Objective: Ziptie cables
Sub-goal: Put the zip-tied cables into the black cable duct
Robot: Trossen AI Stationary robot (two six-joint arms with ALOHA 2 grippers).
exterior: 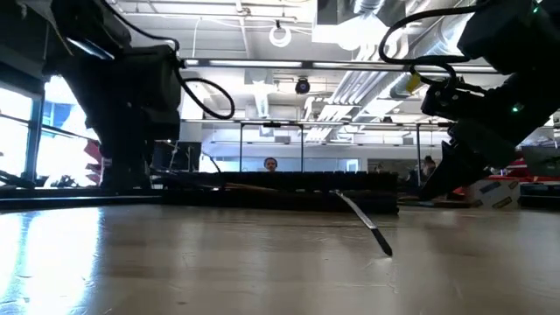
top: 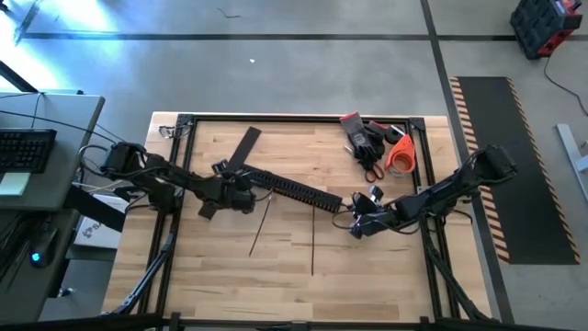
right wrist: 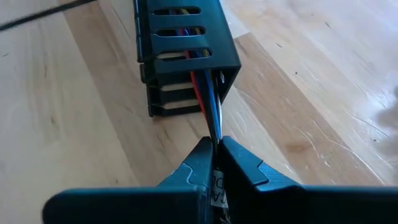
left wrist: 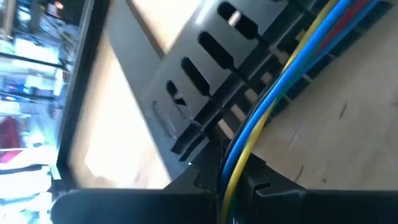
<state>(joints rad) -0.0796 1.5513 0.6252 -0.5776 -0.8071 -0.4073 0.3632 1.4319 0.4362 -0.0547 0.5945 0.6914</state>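
I have the cables [right wrist: 208, 102] lying inside the slotted rail [top: 294, 189] mid-tabletop. My right pincer [right wrist: 214, 152] is closed on the bundle just outside the rail's right end; my left pincer [top: 241, 195] is closed on it at the left end. I judge this the tensioning step; next I need a ziptie [top: 311, 241], lying loose near the rail.

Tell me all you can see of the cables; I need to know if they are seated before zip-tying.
The cables are a thin bundle of yellow, blue and red wires. They run inside the black slotted rail, which lies slanting across the wooden table. At one end they emerge and the right gripper is shut on them; at the other, the left gripper pinches them. No zip tie wraps them yet.
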